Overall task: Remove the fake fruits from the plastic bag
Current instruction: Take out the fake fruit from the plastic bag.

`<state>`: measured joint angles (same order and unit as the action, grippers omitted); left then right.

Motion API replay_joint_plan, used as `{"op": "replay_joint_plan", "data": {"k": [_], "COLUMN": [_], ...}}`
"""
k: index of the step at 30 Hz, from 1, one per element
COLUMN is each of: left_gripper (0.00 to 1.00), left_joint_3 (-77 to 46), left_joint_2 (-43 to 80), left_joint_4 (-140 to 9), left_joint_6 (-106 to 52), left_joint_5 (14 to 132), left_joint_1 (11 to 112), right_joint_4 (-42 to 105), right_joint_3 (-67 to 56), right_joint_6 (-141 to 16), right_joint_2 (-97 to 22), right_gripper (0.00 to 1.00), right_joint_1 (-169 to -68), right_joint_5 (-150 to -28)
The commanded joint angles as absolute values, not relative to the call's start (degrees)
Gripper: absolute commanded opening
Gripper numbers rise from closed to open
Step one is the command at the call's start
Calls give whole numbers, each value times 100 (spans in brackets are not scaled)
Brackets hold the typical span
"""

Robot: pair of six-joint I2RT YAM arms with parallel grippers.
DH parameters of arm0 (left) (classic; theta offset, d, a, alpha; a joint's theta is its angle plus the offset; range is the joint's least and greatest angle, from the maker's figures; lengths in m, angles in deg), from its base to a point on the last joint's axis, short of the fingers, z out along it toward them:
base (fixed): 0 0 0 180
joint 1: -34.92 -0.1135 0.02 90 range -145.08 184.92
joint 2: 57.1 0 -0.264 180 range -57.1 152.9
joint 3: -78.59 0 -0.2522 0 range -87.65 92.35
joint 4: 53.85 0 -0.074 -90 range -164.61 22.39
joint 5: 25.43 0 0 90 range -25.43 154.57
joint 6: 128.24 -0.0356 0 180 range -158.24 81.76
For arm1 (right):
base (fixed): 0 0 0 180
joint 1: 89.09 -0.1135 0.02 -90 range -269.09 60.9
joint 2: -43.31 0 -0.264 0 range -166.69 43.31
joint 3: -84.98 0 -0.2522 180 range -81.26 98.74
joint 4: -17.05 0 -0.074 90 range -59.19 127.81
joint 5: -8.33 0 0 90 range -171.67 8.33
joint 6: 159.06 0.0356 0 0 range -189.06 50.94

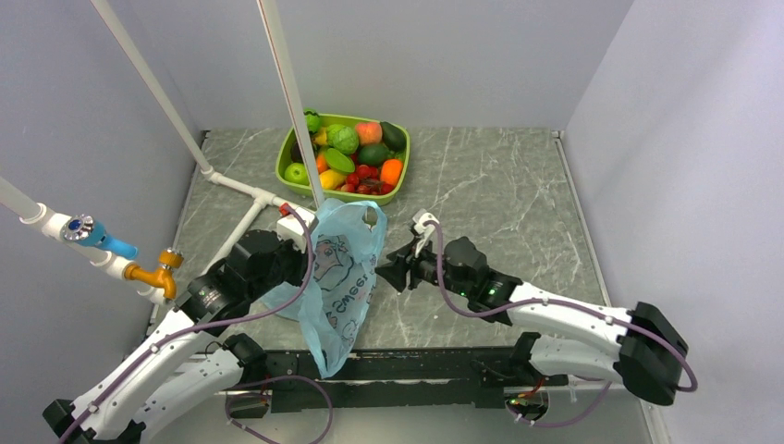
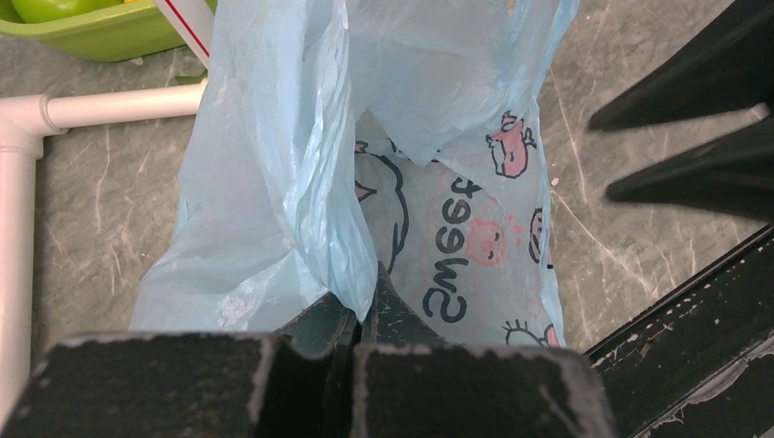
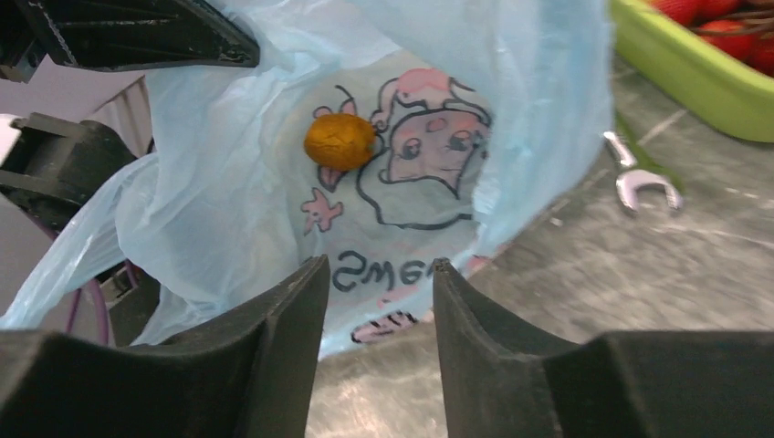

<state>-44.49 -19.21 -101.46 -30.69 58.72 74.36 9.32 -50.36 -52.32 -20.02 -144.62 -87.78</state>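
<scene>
The light blue plastic bag point(image 1: 340, 277) with printed drawings hangs lifted over the table's near middle. My left gripper point(image 1: 305, 242) is shut on a fold of the plastic bag point(image 2: 301, 192), pinched between its fingertips point(image 2: 372, 290). My right gripper point(image 1: 386, 271) is open and empty, just right of the bag, facing its open mouth point(image 3: 411, 164). In the right wrist view one brown kiwi-like fruit point(image 3: 339, 141) lies inside the bag against the far wall. Any other fruits in the bag are hidden.
A lime-green tray point(image 1: 342, 159) full of toy fruits and vegetables stands at the back, also at the corner of the right wrist view point(image 3: 694, 73). White pipes point(image 1: 236, 185) run along the left. A small wrench point(image 3: 639, 178) lies on the table beside the bag.
</scene>
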Motion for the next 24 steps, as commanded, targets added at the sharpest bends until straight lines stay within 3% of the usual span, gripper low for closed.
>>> {"op": "replay_joint_plan", "data": {"k": [1,6,18,24], "left_gripper": [0,0,0,0], "left_joint_3": [-4396,-4402,-4368,-4408], "left_joint_2": [-1914,-1936,-1941,-2072], "left_joint_4": [-10035,-10062,-10099,-10054], "left_joint_6": [-3102,-3069,-3086,-3079], "left_joint_5": [5836,5774,5694,5674], "left_joint_1": [7421,7439,7441,7452], "right_joint_4": [-272,-110,-454,-1097], "right_joint_3": [-4795,-4124,-3027,-2696], "right_joint_6": [-4949,-5398,-5803,-5907], "right_joint_2": [-2991,-3932,-5673,-6417], "right_gripper": [44,44,49,59], "right_joint_1": [-14936,-15526,-15557,-15537], "right_joint_5": [-9046,-8348,-7745,-8012]}}
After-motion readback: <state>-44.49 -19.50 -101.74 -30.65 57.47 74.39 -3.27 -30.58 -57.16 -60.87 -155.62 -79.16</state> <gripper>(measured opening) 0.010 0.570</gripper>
